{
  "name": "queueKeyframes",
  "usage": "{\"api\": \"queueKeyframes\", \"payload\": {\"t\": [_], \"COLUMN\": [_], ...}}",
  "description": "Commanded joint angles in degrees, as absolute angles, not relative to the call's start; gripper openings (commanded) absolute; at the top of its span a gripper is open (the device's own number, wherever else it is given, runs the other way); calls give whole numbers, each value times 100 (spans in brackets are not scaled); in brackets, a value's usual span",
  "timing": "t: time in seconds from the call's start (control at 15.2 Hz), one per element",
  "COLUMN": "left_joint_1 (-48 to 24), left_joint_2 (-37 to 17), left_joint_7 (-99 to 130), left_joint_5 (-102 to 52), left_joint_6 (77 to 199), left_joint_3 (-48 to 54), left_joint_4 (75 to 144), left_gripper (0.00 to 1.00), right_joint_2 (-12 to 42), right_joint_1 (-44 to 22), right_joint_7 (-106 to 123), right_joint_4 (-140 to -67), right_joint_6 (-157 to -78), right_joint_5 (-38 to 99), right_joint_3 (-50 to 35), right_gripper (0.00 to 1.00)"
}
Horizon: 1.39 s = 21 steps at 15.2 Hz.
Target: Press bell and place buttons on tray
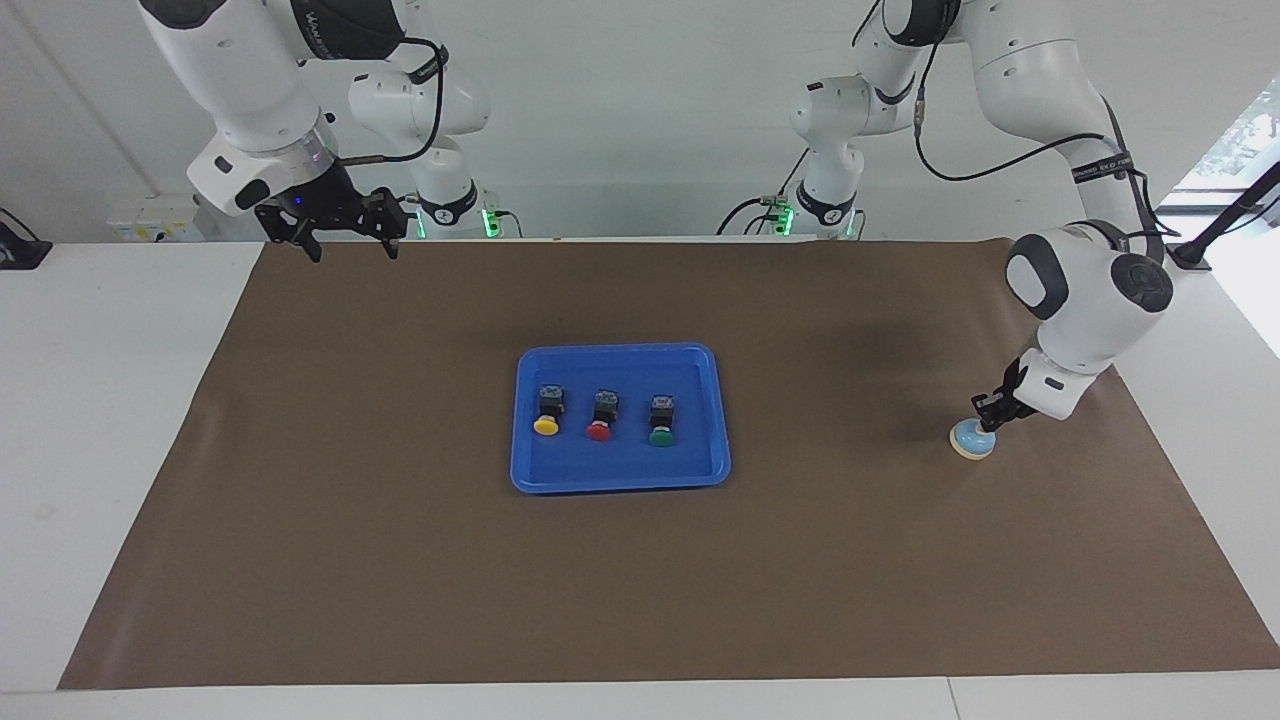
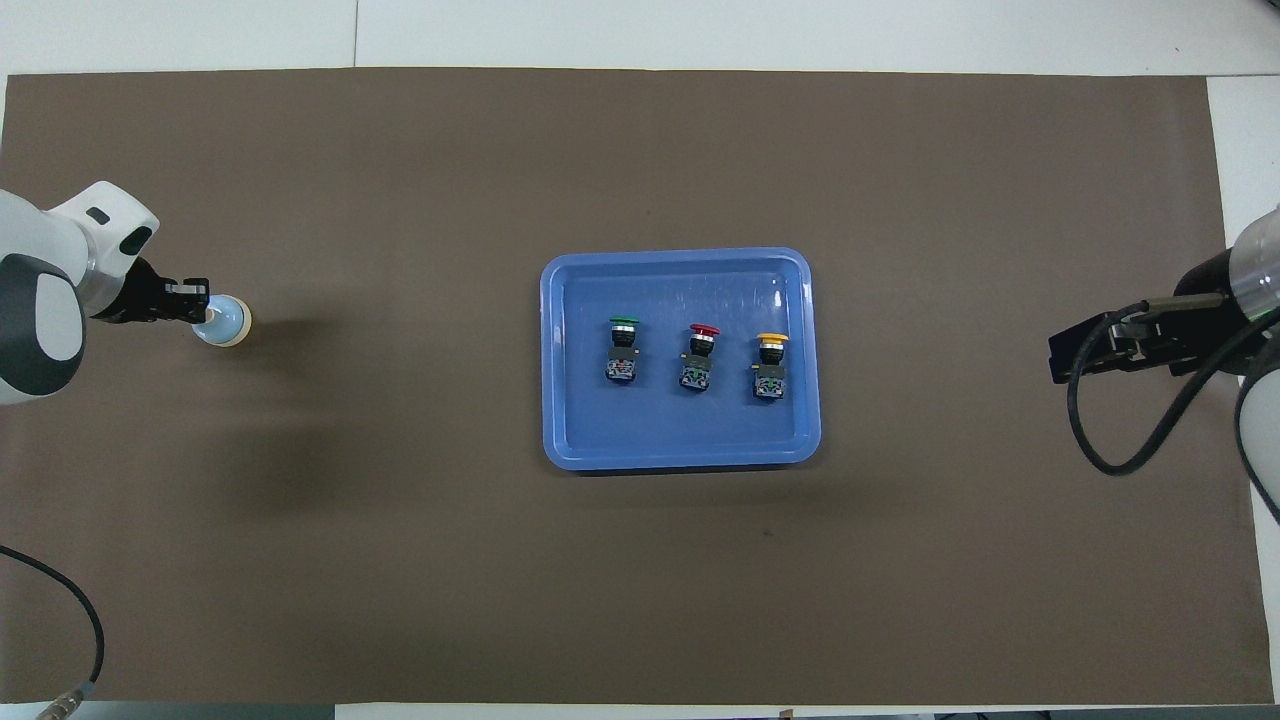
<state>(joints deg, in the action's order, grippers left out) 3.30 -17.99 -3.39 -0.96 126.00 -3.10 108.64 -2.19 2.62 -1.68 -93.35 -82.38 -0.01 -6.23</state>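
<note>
The blue tray (image 1: 618, 482) lies mid-table, also in the overhead view (image 2: 680, 455). In it lie three buttons in a row on their sides: yellow (image 1: 546, 424), red (image 1: 599, 430) and green (image 1: 660, 436); overhead they show as green (image 2: 623, 322), red (image 2: 705, 330) and yellow (image 2: 771, 340). The light-blue bell (image 1: 971, 441) stands on the mat toward the left arm's end, seen overhead too (image 2: 230, 322). My left gripper (image 1: 987, 414) is shut, its tips down on the bell's top (image 2: 200, 300). My right gripper (image 1: 355, 250) is open and empty, raised over the mat's edge at the right arm's end (image 2: 1058, 360).
A brown mat (image 1: 400, 560) covers most of the white table. Nothing else stands on the mat around the tray. The right arm's black cable (image 2: 1120, 460) loops over the mat's edge at its end.
</note>
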Motion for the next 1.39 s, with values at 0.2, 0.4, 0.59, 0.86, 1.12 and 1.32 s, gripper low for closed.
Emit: {"api": "queueKeyframes", "payload": {"t": [0.2, 0.4, 0.59, 0.86, 1.12, 1.32], "left_joint_1": [299, 45, -88, -79, -97, -132], "left_joint_2": [-1758, -1232, -346, 386, 483, 352], "left_joint_7": [-422, -360, -317, -334, -343, -352], "left_joint_5": [-105, -105, -105, -105, -114, -123], "left_joint_6": [12475, 10832, 9883, 8870, 8630, 8894], "left_joint_3": [-343, -334, -308, -281, -281, -281], "left_joint_4": [10857, 10170, 10230, 10169, 10151, 9968], "left_gripper": [0, 48, 100, 100, 100, 100], "right_joint_2": [-211, -211, -211, -211, -211, -211], "right_joint_1": [378, 378, 378, 378, 378, 378], "right_joint_7": [-53, -53, -53, -53, -53, -53], "right_joint_4": [-9325, -9325, -9325, -9325, -9325, -9325], "right_joint_6": [-8191, -8191, -8191, -8191, -8191, -8191], "right_joint_5": [44, 44, 44, 44, 44, 44], "right_joint_3": [-694, -694, -694, -694, -694, -694], "right_gripper": [100, 100, 100, 100, 100, 100]}}
